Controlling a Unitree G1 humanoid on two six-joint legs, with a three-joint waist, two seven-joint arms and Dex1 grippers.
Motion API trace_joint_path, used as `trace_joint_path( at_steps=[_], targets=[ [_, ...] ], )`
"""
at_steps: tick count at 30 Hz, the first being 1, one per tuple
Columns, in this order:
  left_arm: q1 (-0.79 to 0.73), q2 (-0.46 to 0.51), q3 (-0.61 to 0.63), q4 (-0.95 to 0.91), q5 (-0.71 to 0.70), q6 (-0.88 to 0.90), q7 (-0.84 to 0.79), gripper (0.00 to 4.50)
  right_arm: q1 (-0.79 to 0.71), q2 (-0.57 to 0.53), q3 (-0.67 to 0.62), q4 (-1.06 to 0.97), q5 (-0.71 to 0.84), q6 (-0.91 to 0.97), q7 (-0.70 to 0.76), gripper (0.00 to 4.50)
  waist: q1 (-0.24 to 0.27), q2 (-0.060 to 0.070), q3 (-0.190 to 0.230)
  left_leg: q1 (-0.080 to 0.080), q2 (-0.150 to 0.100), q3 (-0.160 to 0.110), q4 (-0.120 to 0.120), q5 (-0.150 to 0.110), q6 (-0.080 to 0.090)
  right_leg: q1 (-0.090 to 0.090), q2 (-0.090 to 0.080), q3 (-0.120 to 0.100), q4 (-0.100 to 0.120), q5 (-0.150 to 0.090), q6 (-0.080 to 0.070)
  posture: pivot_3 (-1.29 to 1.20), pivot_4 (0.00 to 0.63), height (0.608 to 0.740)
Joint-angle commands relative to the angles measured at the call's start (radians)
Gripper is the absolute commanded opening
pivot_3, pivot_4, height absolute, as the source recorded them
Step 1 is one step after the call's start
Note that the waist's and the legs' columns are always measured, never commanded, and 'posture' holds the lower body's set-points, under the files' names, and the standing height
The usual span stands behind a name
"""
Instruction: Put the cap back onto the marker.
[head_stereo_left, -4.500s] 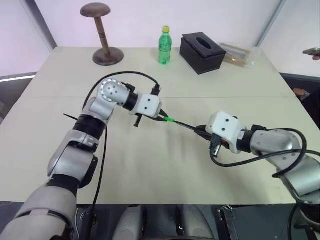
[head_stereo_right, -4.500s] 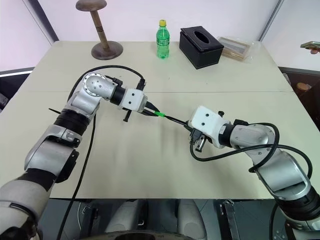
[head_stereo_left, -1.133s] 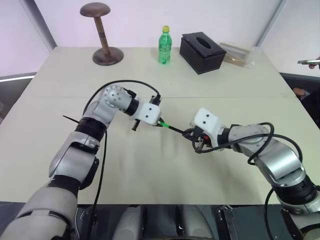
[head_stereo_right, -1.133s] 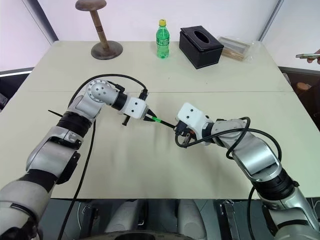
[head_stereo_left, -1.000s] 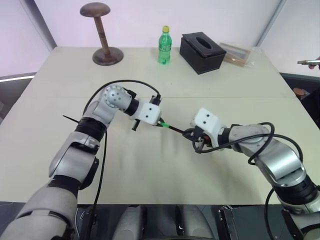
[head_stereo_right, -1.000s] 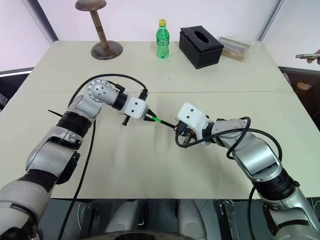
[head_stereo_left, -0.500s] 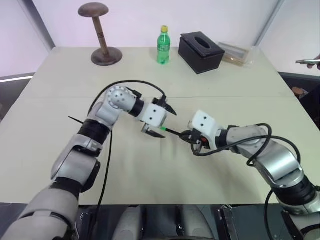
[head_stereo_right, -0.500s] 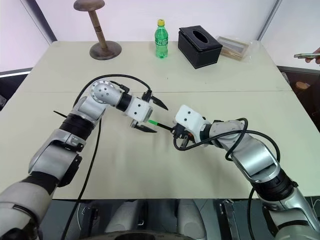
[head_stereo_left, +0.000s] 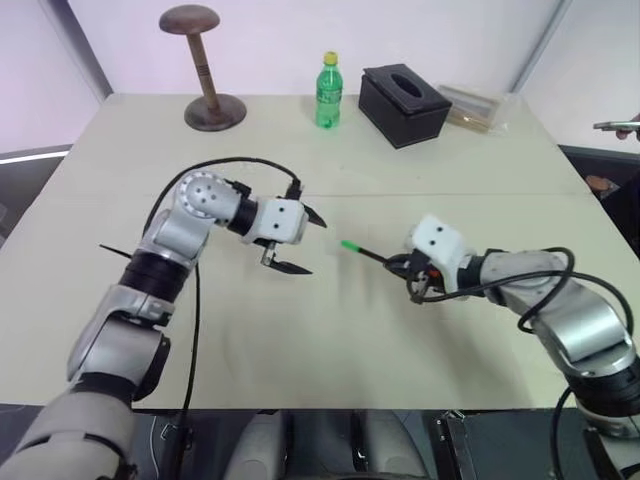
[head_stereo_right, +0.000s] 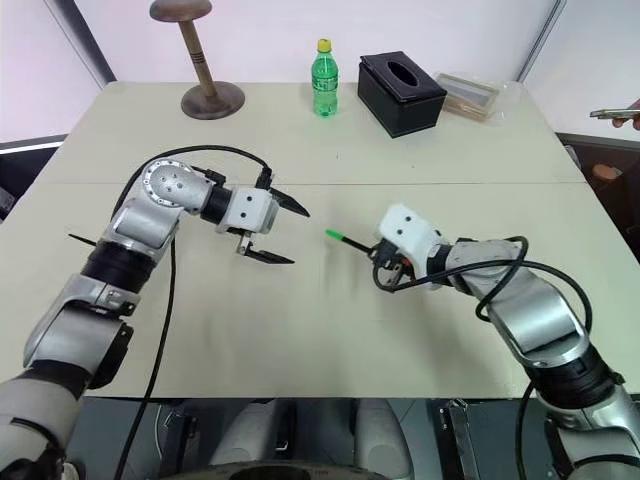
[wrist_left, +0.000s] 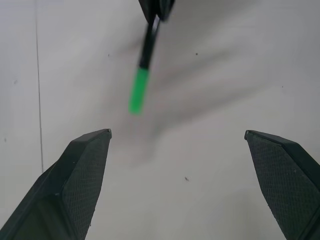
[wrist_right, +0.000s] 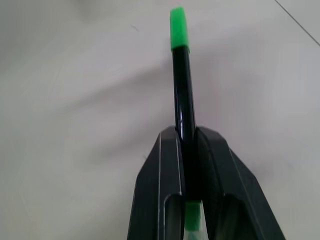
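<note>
A: Where's the marker?
B: The marker (wrist_right: 183, 90) is clamped in my right fingers (wrist_right: 160, 165) over the bench (head_stereo_left: 300, 340), with the green cap (head_stereo_left: 351, 245) on its far end. My left fingers (wrist_left: 85, 165) are spread wide, empty, well apart.
A: Step?
B: Capping looks done, I judge. Next, check the seat, then lay it down.

Table (head_stereo_left: 300, 340): pale beige top, matte, with one thin seam (head_stereo_left: 380, 194) running across it from side to side about midway.

Standing on it, all along the far edge:
- wooden hat stand (head_stereo_left: 207, 75), round base, upright, far left;
- green plastic bottle (head_stereo_left: 329, 92), yellow cap, upright, centre;
- black tissue box (head_stereo_left: 405, 92), just right of the bottle;
- clear plastic packet (head_stereo_left: 478, 107), lying flat, far right, just beside the tissue box.
</note>
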Motion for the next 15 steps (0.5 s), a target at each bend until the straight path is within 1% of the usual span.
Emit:
trace_joint_path(
  at_steps=[1,4,7,12,14,15],
  targets=[
    [0.018,0.006,0.05,-0.091,-0.006,0.078,0.089,4.48,0.026,0.005,-0.103,-0.04,-0.013,0.049,-0.077,0.0,0.001,0.0,0.0,0.0,0.0,0.0,0.0,0.0,0.0,0.0,0.0,0.0,0.0,0.0,0.0,0.0,0.15,0.74],
    [0.066,0.003,0.058,-0.158,0.001,0.15,0.165,4.48,0.073,0.023,-0.17,-0.067,-0.038,0.12,-0.168,0.0,0.003,0.0,0.0,0.0,0.0,0.0,0.0,0.0,0.0,0.0,-0.001,0.0,0.0,0.0,0.0,0.0,0.15,0.74],
    [0.133,0.012,0.068,-0.248,-0.004,0.246,0.219,4.48,0.163,0.053,-0.253,-0.106,-0.075,0.182,-0.262,0.0,0.003,0.0,0.0,0.0,0.0,0.0,0.0,0.0,0.0,0.0,-0.001,0.0,0.0,0.0,0.0,0.0,0.15,0.74],
    [0.191,0.027,0.079,-0.335,-0.016,0.362,0.27,4.48,0.269,0.157,-0.363,-0.146,-0.108,0.256,-0.377,0.0,0.002,0.0,0.0,0.0,0.0,0.0,0.0,0.0,0.0,0.0,-0.001,0.001,0.001,0.0,0.0,0.0,0.15,0.74],
    [0.206,0.026,0.086,-0.362,-0.022,0.417,0.298,4.48,0.291,0.201,-0.391,-0.16,-0.117,0.276,-0.417,0.0,0.0,0.001,-0.001,0.001,0.0,0.0,0.0,0.0,0.0,0.0,-0.001,0.001,0.001,0.0,0.0,0.0,0.15,0.74],
    [0.212,0.024,0.094,-0.375,-0.026,0.445,0.312,4.48,0.286,0.24,-0.415,-0.165,-0.116,0.299,-0.438,0.0,0.0,0.001,-0.001,0.001,0.0,0.0,0.0,0.0,0.0,0.0,-0.001,0.001,0.002,0.0,0.0,0.0,0.15,0.74]
  ],
)
